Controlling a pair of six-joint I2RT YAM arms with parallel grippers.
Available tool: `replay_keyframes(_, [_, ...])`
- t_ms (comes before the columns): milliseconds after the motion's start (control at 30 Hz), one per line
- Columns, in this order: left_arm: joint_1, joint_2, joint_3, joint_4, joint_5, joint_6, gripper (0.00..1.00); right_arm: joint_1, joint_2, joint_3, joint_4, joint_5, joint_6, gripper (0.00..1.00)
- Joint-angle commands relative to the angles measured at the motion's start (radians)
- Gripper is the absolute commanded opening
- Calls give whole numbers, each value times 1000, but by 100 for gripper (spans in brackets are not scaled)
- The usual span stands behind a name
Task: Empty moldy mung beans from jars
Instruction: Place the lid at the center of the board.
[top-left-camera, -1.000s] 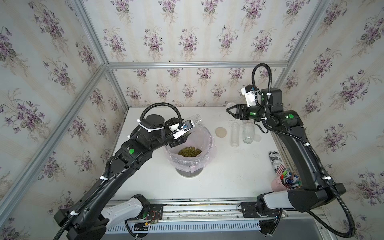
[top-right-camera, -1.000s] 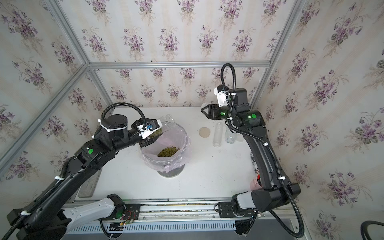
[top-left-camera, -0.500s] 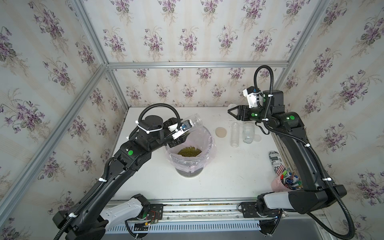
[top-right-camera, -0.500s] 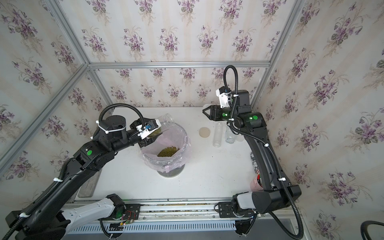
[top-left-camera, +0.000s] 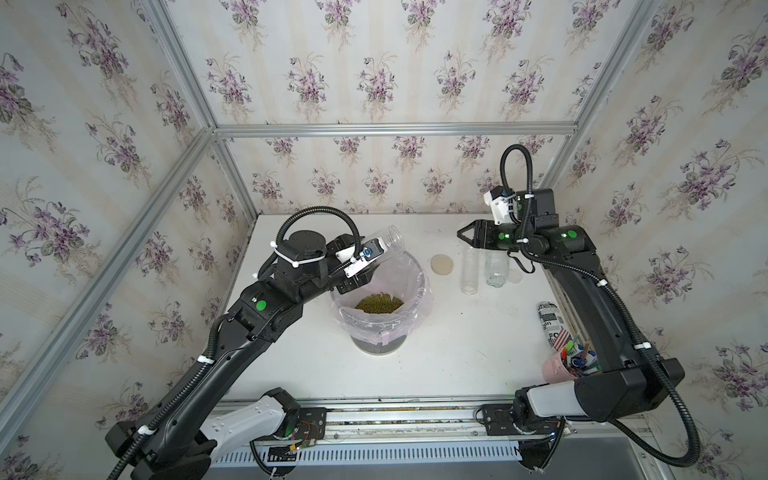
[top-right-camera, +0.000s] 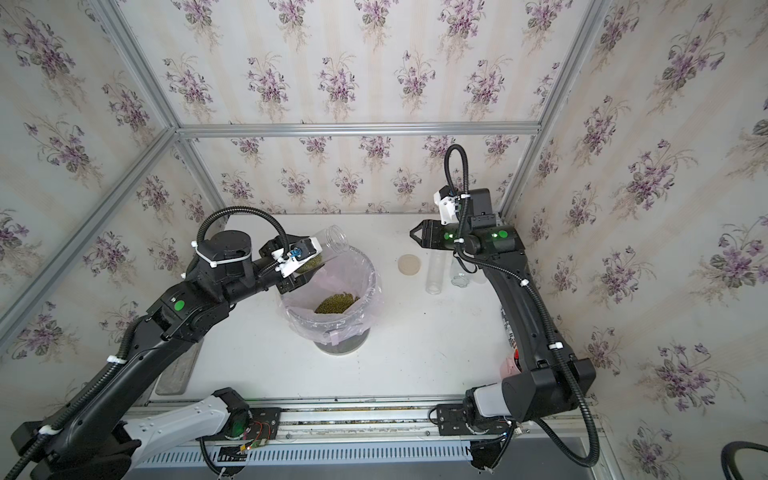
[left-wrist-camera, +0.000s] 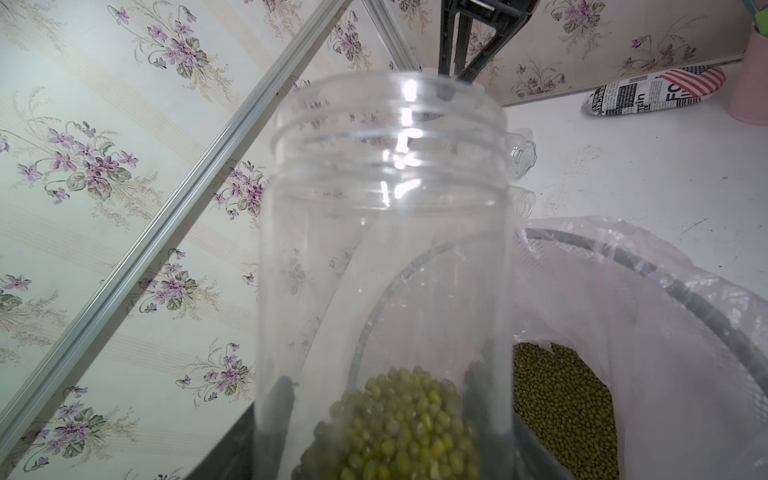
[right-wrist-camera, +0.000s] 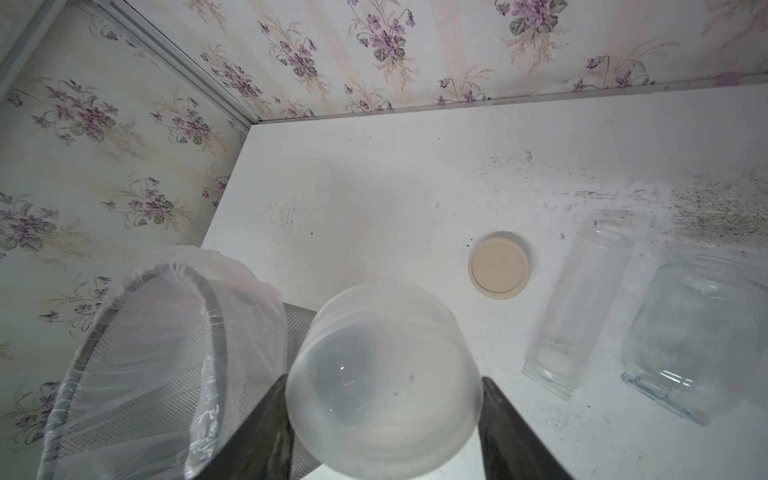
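A clear open jar (top-left-camera: 385, 244) (top-right-camera: 333, 240) (left-wrist-camera: 386, 249) is held tilted over the bin, mouth pointing up and toward the back wall. My left gripper (top-left-camera: 371, 262) (left-wrist-camera: 382, 415) is shut on its lower part. Mung beans (left-wrist-camera: 399, 428) lie heaped in the jar's base. More mung beans (top-left-camera: 379, 302) (top-right-camera: 336, 302) form a heap inside the bag-lined bin. My right gripper (top-left-camera: 461, 235) (top-right-camera: 414, 232) (right-wrist-camera: 382, 399) hovers above the table's back right, shut on a whitish translucent lid (right-wrist-camera: 382, 374). Under it stand two empty jars, one narrow (top-left-camera: 469, 270) (right-wrist-camera: 577, 307) and one wider (top-left-camera: 496, 268) (right-wrist-camera: 698, 332).
The mesh bin (top-left-camera: 420, 272) (right-wrist-camera: 145, 291), lined with a pink bag, stands mid-table. A tan lid (top-left-camera: 441, 264) (right-wrist-camera: 498, 266) lies beside the narrow jar. A printed case (top-left-camera: 550, 324) (left-wrist-camera: 652, 91) and a pink cup of pens (top-left-camera: 561, 368) sit along the right edge.
My right gripper has drifted slightly lower with the lid in it. The left arm and its jar have stayed still.
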Motion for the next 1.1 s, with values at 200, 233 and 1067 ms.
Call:
replay_keyframes(200, [0, -18, -10, 57, 2, -7, 0, 7, 38, -93, 1, 70, 13, 48])
replay_keyframes(233, [0, -18, -13, 57, 3, -9, 0, 12, 48, -105, 10, 74, 18, 48])
replay_keyframes(1067, [0, -40, -55, 84, 28, -21, 0, 160, 360, -160, 64, 267, 52, 45])
